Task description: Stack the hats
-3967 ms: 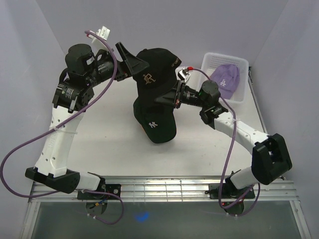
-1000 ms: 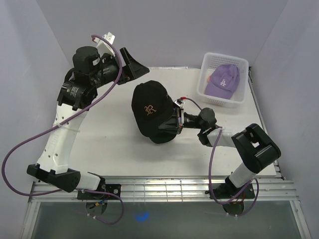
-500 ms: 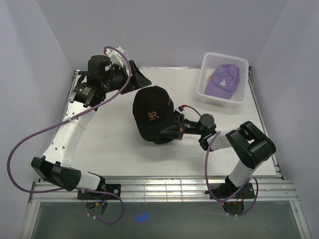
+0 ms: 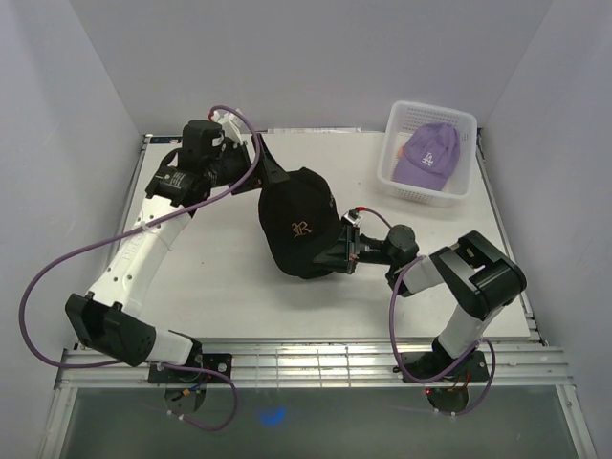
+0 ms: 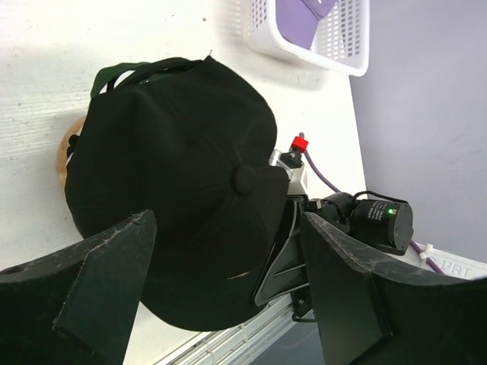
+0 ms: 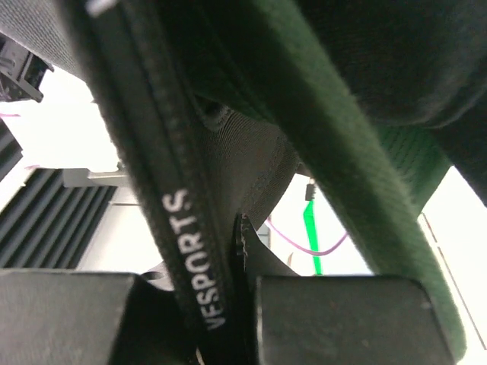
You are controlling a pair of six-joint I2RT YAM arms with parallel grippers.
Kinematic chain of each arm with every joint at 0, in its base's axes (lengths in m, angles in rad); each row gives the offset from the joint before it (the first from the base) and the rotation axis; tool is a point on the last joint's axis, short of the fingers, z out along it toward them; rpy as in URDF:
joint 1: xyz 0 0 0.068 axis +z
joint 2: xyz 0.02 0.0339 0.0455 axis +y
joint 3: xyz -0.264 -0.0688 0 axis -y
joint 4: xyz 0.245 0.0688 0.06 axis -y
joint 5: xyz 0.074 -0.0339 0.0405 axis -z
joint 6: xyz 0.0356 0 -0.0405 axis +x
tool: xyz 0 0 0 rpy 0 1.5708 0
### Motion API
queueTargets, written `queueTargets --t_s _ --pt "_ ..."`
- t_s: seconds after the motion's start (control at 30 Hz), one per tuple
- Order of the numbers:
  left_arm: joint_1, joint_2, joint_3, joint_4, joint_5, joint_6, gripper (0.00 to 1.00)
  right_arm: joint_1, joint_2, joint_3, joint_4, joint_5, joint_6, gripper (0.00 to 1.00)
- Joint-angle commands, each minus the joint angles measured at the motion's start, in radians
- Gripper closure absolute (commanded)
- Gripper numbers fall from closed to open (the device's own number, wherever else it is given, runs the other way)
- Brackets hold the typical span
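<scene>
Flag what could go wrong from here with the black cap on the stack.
1. The right gripper is shut on the rear strap of the black cap. Pulling back before opening would likely drag it off the dark green cap below.
2. The left gripper hangs open close to the black cap's crown, so a small move could nudge the stack askew.

White table (image 4: pixel 210 277) beneath the left gripper (image 4: pixel 275 174) and right gripper (image 4: pixel 340 256), enclosed by plain pale-lavender walls (image 4: pixel 316 57) beyond and to either side of them. A ribbed metal rail (image 4: pixel 316 361) edges the table behind them; lighting even, diffuse.
</scene>
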Motion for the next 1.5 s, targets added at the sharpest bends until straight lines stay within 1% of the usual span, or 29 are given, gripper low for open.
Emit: queueTargets --t_s 0.0,0.03,0.1,0.13,0.17,0.23,0.27,0.4,0.6,0.63,0.73,0.8,0.83,0.9,0.93,1.0,1.03,1.13,1.2,1.23,1.3,1.47 --pt "-0.003 0.0 -0.022 0.016 -0.021 0.021 0.13 -0.013 0.004 -0.04 0.066 -0.042 -0.052 0.92" --pt "-0.001 0.002 -0.025 0.016 -0.027 0.024 0.14 -0.015 -0.004 -0.04 -0.018 -0.044 -0.078 0.92" --pt "-0.001 0.005 -0.034 0.018 -0.03 0.026 0.14 -0.019 -0.035 -0.028 -0.121 -0.048 -0.176 0.92" --pt "-0.001 0.008 -0.039 0.021 -0.033 0.029 0.13 -0.021 -0.053 -0.022 -0.231 -0.048 -0.21 0.92" --pt "-0.001 0.008 -0.043 0.021 -0.036 0.031 0.14 -0.024 -0.061 -0.002 -0.291 -0.048 -0.283 0.92" --pt "-0.001 0.011 -0.06 0.028 -0.039 0.031 0.13 -0.027 -0.075 0.018 -0.394 -0.047 -0.348 0.92" --pt "-0.001 0.009 -0.068 0.03 -0.04 0.031 0.13 -0.03 -0.076 0.027 -0.472 -0.045 -0.374 0.92" --pt "-0.001 0.013 -0.085 0.039 -0.045 0.034 0.14 -0.042 -0.078 0.053 -0.612 -0.034 -0.477 0.91" --pt "-0.001 0.019 -0.086 0.039 -0.048 0.04 0.14 -0.059 -0.084 0.035 -0.631 -0.027 -0.482 0.68" --pt "-0.001 0.02 -0.086 0.041 -0.048 0.04 0.14 -0.064 -0.095 0.03 -0.631 -0.025 -0.477 0.6" --pt "-0.001 0.025 -0.089 0.039 -0.051 0.041 0.14 -0.072 -0.124 0.027 -0.647 -0.018 -0.475 0.48" --pt "-0.001 0.025 -0.094 0.041 -0.053 0.041 0.14 -0.079 -0.144 0.029 -0.658 -0.011 -0.475 0.47" --pt "-0.001 0.026 -0.097 0.042 -0.053 0.041 0.14 -0.081 -0.159 0.03 -0.681 -0.008 -0.478 0.49" --pt "-0.001 0.026 -0.101 0.045 -0.053 0.04 0.14 -0.085 -0.173 0.042 -0.709 -0.001 -0.491 0.55" --pt "-0.001 0.026 -0.103 0.047 -0.053 0.04 0.14 -0.09 -0.185 0.045 -0.726 0.004 -0.497 0.63" --pt "-0.001 0.026 -0.108 0.048 -0.054 0.04 0.14 -0.095 -0.19 0.056 -0.761 0.012 -0.512 0.69" --pt "-0.001 0.028 -0.109 0.048 -0.054 0.04 0.14 -0.101 -0.188 0.059 -0.773 0.013 -0.517 0.77" --pt "-0.001 0.028 -0.111 0.05 -0.056 0.038 0.14 -0.11 -0.176 0.058 -0.789 0.024 -0.521 0.87" --pt "-0.001 0.028 -0.111 0.05 -0.059 0.04 0.14 -0.115 -0.17 0.059 -0.815 0.035 -0.54 0.89" --pt "-0.001 0.028 -0.111 0.05 -0.059 0.04 0.14 -0.116 -0.161 0.062 -0.833 0.039 -0.551 0.92" --pt "-0.001 0.026 -0.111 0.051 -0.06 0.041 0.14 -0.121 -0.153 0.068 -0.888 0.059 -0.577 0.92" --pt "-0.001 0.031 -0.111 0.048 -0.064 0.044 0.14 -0.131 -0.118 0.078 -0.924 0.074 -0.6 0.92"
